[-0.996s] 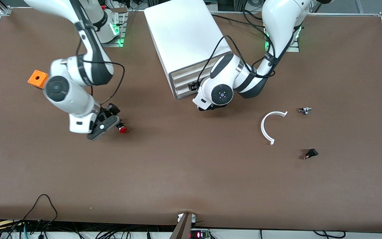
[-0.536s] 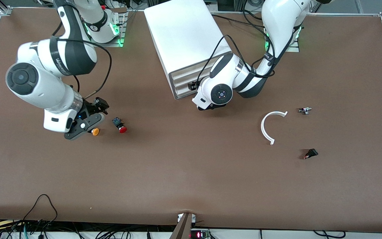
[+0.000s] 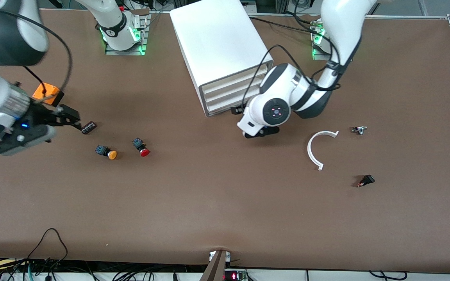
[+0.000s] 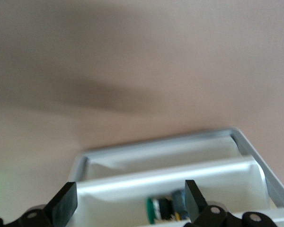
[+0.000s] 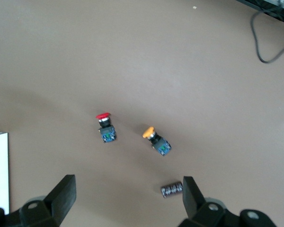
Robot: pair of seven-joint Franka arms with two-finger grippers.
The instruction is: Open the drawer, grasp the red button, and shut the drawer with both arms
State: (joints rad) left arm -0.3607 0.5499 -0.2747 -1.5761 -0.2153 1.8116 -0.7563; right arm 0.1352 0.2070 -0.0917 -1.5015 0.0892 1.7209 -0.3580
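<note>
The button [image 3: 143, 151], with its red head, lies on the brown table toward the right arm's end; it also shows in the right wrist view [image 5: 104, 126]. My right gripper [image 3: 70, 120] [image 5: 127, 194] hangs open and empty above the table by the orange box, well apart from the button. The white cabinet's drawers [image 3: 229, 93] face the front camera. In the left wrist view the drawers all sit inside the cabinet, one with a green-headed part inside. My left gripper [image 3: 246, 117] [image 4: 128, 203] is open and empty just in front of the drawers.
A yellow-orange-headed button [image 3: 108, 153] lies beside the red one. A small dark cylinder [image 3: 88, 127] and an orange box [image 3: 45, 93] lie near my right gripper. A white curved strip [image 3: 315, 150] and two small dark parts [image 3: 366, 180] lie toward the left arm's end.
My right arm has swung up and away from the red button toward its end of the table, uncovering the yellow-orange button and the cylinder. My left hand has shifted slightly at the drawer fronts.
</note>
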